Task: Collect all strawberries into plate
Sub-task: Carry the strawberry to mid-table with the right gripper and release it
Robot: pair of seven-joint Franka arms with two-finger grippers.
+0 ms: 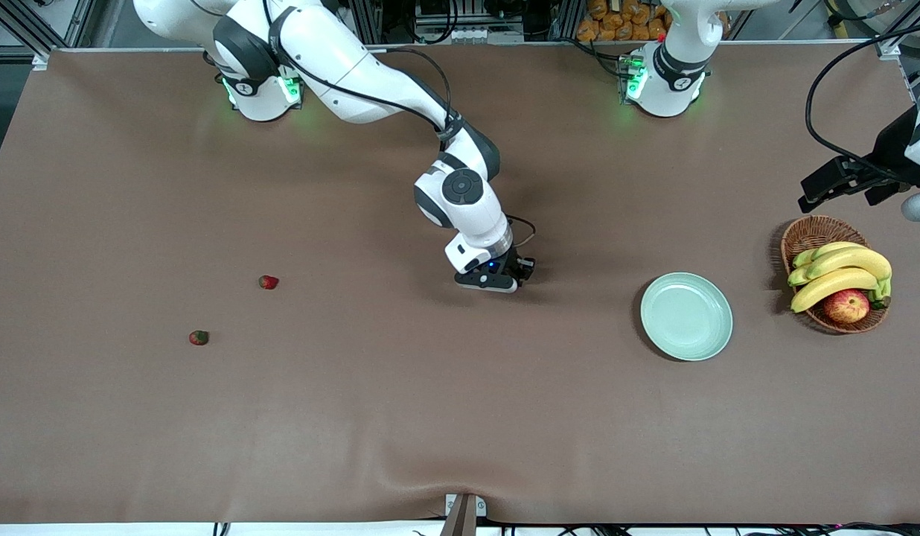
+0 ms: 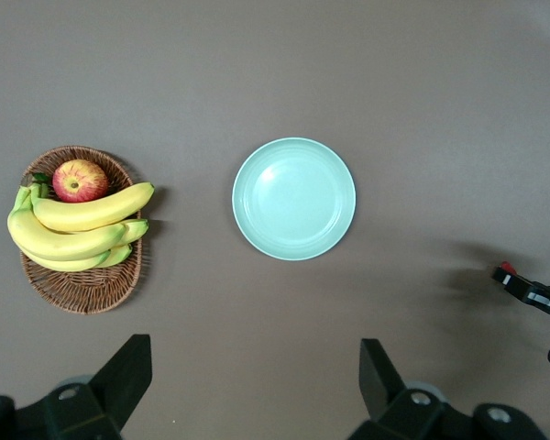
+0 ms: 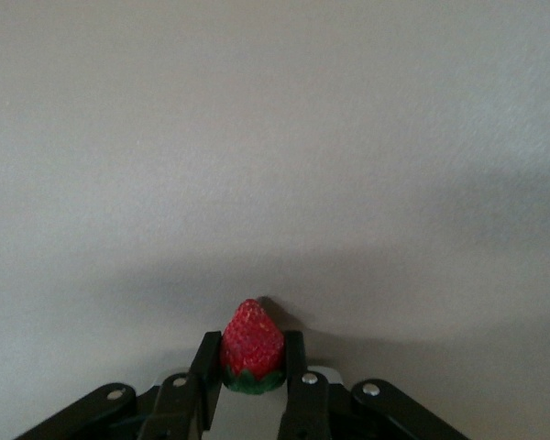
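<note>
My right gripper is shut on a red strawberry with a green cap, which sits pinched between the two black fingers. This gripper is low over the middle of the table. Two more strawberries lie on the brown table toward the right arm's end. The pale mint-green plate stands empty toward the left arm's end. My left gripper is open and holds nothing. It waits high up at the left arm's end of the table, beside the basket.
A brown wicker basket with bananas and a red-yellow apple stands beside the plate, at the left arm's end. The right arm's gripper with its berry also shows in the left wrist view.
</note>
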